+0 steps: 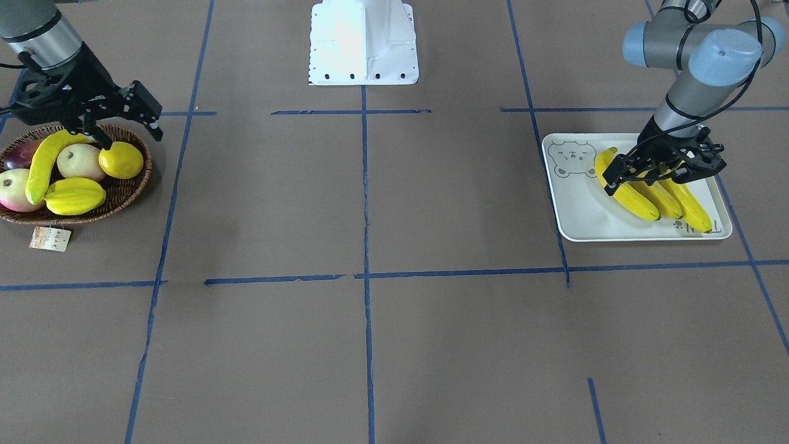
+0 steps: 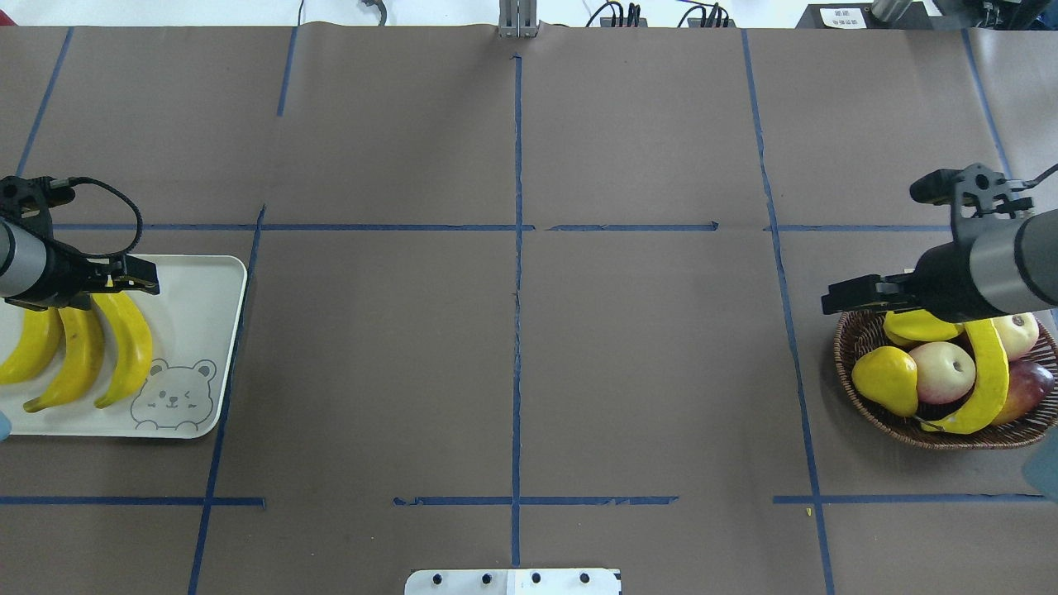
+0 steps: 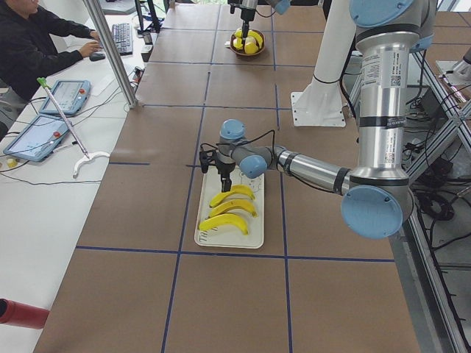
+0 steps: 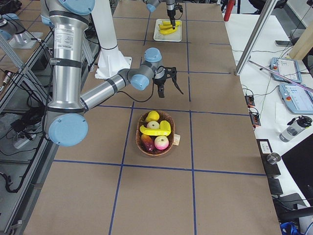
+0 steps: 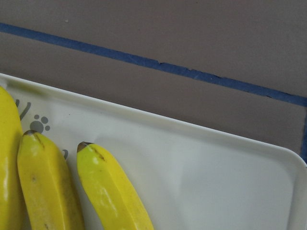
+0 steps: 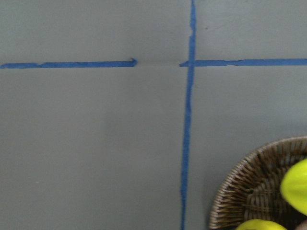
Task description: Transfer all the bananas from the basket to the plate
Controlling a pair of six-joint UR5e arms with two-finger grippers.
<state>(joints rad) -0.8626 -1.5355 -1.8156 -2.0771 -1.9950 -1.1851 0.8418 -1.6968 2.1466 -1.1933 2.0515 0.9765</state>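
Observation:
Three bananas (image 1: 635, 200) (image 2: 124, 347) lie side by side on the plate (image 1: 579, 209) (image 2: 207, 289), a pale tray with a bear outline. My left gripper (image 1: 644, 179) (image 2: 107, 285) hovers open just over their upper ends, holding nothing. The left wrist view shows the banana tips (image 5: 110, 191) and a corner of the plate (image 5: 216, 182). One banana (image 1: 43, 163) (image 2: 988, 372) lies across the other fruit in the wicker basket (image 1: 132, 197) (image 2: 851, 347). My right gripper (image 1: 130, 139) (image 4: 171, 85) is open and empty above the basket's rim on the side toward the table's middle.
The basket also holds a lemon (image 1: 121, 159), a starfruit (image 1: 74, 195), apples (image 1: 80, 161) and a dark red fruit (image 1: 21, 154). Its paper tag (image 1: 49, 238) lies on the table. The white robot base (image 1: 363, 43) stands between the arms. A person (image 3: 29, 44) sits at a side desk.

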